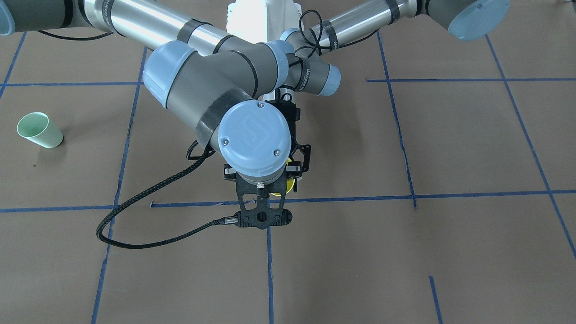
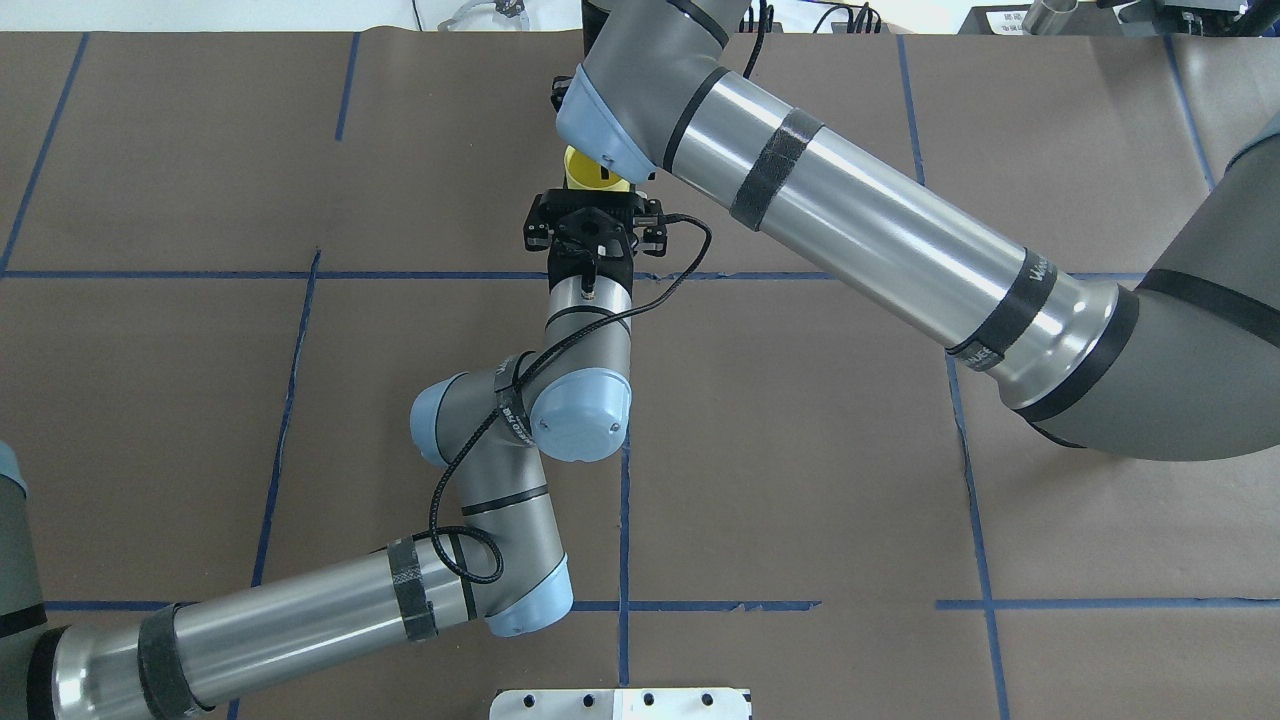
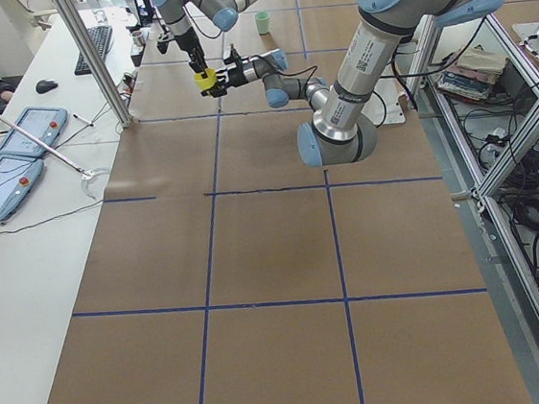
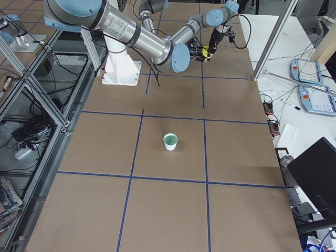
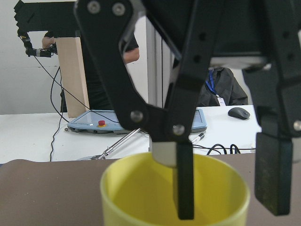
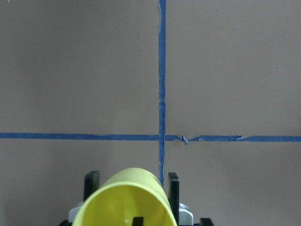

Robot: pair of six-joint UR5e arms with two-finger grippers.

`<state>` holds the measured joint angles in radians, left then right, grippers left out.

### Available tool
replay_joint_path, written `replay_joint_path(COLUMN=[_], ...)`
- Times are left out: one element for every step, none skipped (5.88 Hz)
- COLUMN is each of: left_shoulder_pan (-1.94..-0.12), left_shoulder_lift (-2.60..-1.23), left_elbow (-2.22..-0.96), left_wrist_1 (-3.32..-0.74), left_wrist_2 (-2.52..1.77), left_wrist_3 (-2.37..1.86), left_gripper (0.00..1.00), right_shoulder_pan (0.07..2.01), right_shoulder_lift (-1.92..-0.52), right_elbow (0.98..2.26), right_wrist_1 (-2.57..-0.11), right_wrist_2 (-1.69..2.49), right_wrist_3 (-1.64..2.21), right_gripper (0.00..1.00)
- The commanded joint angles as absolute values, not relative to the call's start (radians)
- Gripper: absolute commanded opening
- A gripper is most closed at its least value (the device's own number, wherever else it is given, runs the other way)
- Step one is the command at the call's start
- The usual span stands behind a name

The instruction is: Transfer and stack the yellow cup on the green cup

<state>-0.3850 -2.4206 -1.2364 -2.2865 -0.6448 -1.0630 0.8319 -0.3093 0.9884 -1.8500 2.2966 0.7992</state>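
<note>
The yellow cup [image 2: 590,170] hangs upright in the air over the table's middle, and also shows in the left wrist view [image 5: 141,197] and the right wrist view [image 6: 127,202]. My left gripper [image 6: 132,183] comes in level from the side and is shut on it, one finger on each flank. My right gripper [image 5: 229,197] points down from above and is open. One of its fingers [image 5: 183,183] is inside the cup, the other outside the rim, neither pressing the wall. The green cup [image 1: 39,130] stands upright and alone on the table, far toward my right side [image 4: 170,142].
Blue tape lines [image 2: 624,520] divide the brown table cover into squares. A braided cable [image 1: 135,216] loops from my right wrist. Beyond the far edge are a white bench with teach pendants [image 3: 21,132] and a metal post [image 3: 90,57].
</note>
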Motion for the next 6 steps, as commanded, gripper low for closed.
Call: replay_joint_path(left_shoulder_pan=[-0.385,-0.385,-0.385,-0.385,-0.385,-0.385], left_shoulder_lift=[-2.421,-2.421,-2.419,-2.419,-2.419,-2.419], left_elbow=[-1.236,-1.236,-1.236,-1.236,-1.236,-1.236], left_wrist_1=[-2.286,-2.286,-2.286,-2.286,-2.287,-2.287], left_wrist_2=[-0.646,-0.646,-0.646,-0.643,-0.643,-0.641], left_wrist_3=[-1.062,-1.058,-1.052,-1.051,-1.054,-1.051], left_gripper=[0.29,0.3,0.46,0.88,0.93,0.99], right_shoulder_pan=[0.831,0.831,0.833,0.833,0.831,0.833], right_shoulder_lift=[-0.311,-0.31,-0.308,-0.308,-0.308,-0.308], right_elbow=[0.992,0.996,0.996,0.997,0.997,0.997], right_wrist_1=[-1.851,-1.852,-1.852,-1.853,-1.855,-1.858], right_wrist_2=[2.293,2.287,2.287,2.287,2.287,2.287], right_wrist_3=[0.799,0.799,0.799,0.801,0.801,0.801], right_gripper=[0.17,0.0,0.0,0.0,0.0,0.0])
